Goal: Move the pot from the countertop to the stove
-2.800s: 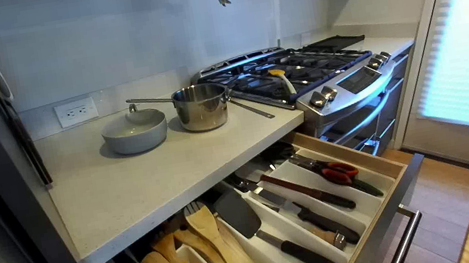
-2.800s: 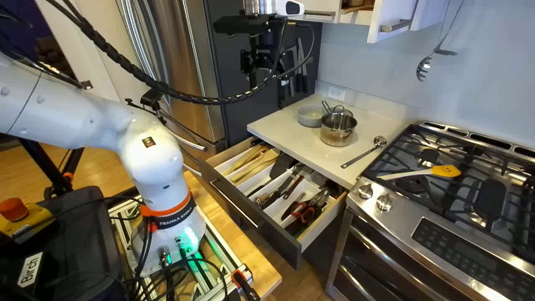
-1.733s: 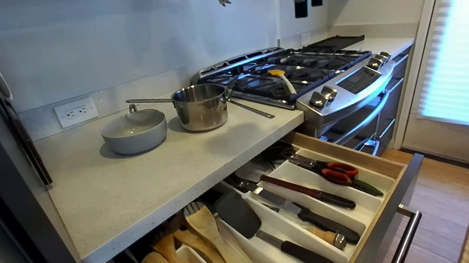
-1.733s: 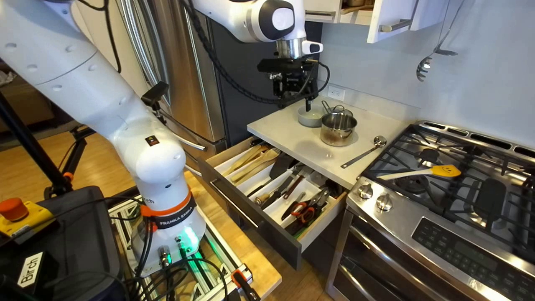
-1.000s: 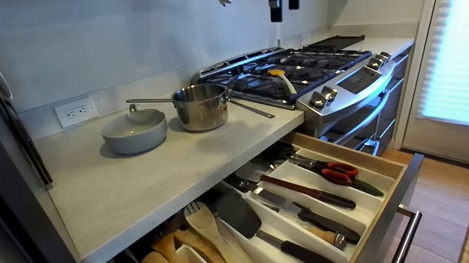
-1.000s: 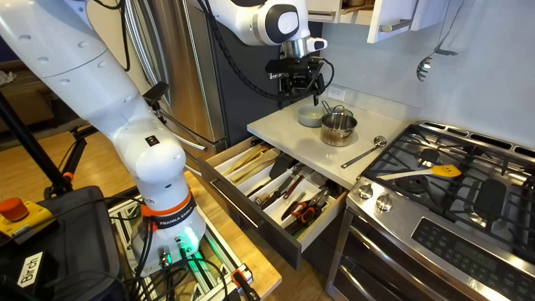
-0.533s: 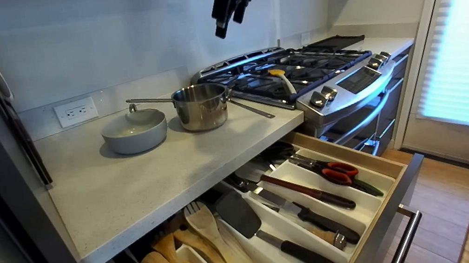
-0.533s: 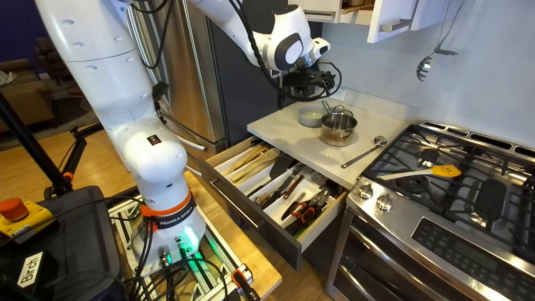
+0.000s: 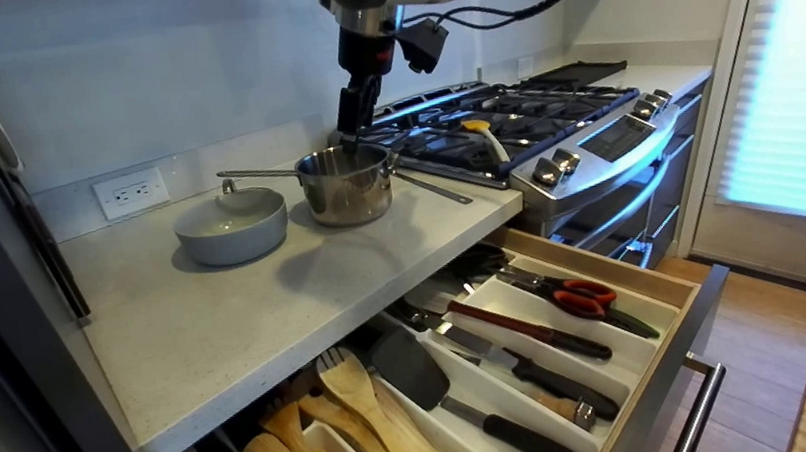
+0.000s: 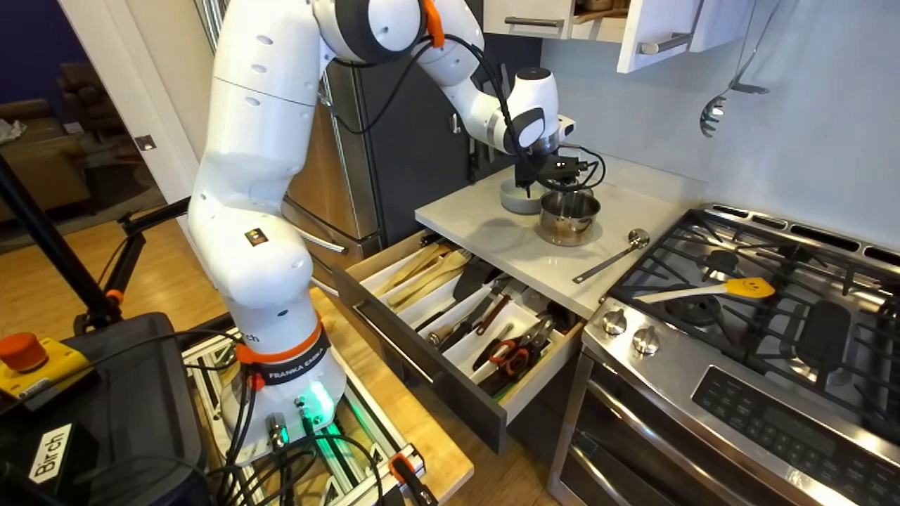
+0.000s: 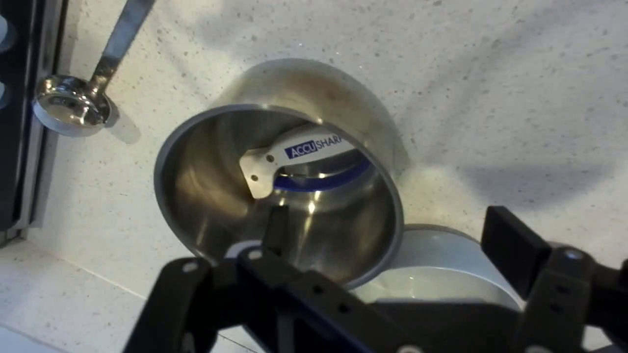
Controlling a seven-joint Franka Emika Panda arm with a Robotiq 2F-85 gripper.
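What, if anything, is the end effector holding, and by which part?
Nothing is held: the end effector is open, jaws wide apart, and the pot sits on the countertop.

From above, a shiny straight-sided steel saucepan (image 9: 346,196) is seen obliquely in both exterior views, steeply and closer in the wrist view, just toward nine o'clock.
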